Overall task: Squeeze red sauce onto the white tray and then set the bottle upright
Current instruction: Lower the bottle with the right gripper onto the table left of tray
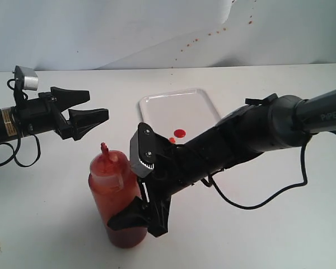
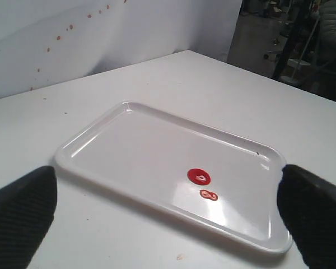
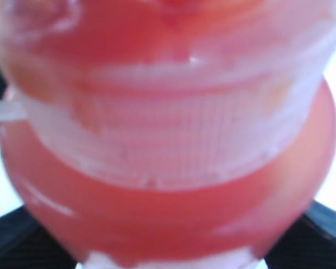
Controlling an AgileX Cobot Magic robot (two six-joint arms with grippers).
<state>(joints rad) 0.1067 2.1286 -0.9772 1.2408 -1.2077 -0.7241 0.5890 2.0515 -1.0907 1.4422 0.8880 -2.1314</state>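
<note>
Right gripper [image 1: 137,219] clamped on the lower body of the translucent cylindrical plastic squeeze bottle [image 1: 113,188], orange-red inside. It is held over the white worktop [image 1: 269,224], lower centre-left of frame. Left gripper [image 1: 99,105] upper left, jaws wide apart, empty. Flat white rectangular plastic tray [image 1: 204,109] at centre, two round red sauce drops [image 1: 180,133] on it.

The word "PIPER" stands in pale capitals on the dark tube of the right arm [image 1: 325,115], toward the end of the arm farthest from its gripper. A small yellow label [image 1: 7,122] on the left arm [image 1: 31,116] carries print too small to read.
</note>
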